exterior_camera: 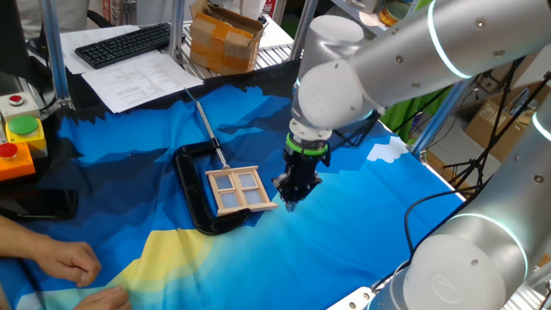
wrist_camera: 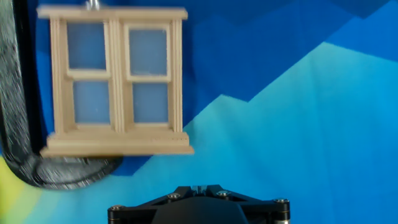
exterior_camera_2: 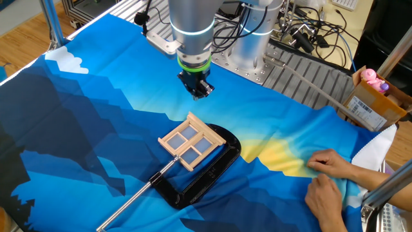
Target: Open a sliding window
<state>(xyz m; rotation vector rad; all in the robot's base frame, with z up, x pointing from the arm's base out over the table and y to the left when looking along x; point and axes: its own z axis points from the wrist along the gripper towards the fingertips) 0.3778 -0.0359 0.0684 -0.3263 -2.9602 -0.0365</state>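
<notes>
The sliding window is a small light wood frame with four bluish panes, lying on the blue cloth and held in a black C-clamp. It also shows in the other fixed view and at the upper left of the hand view. My gripper hangs just right of the window, close above the cloth, with its fingers together and nothing between them. In the other fixed view the gripper is beyond the window's far corner. In the hand view only the gripper's tip shows at the bottom edge.
The clamp's metal screw rod sticks out toward the back. A person's hands rest on the cloth at the front left, also seen in the other fixed view. A button box, keyboard and cardboard box sit behind.
</notes>
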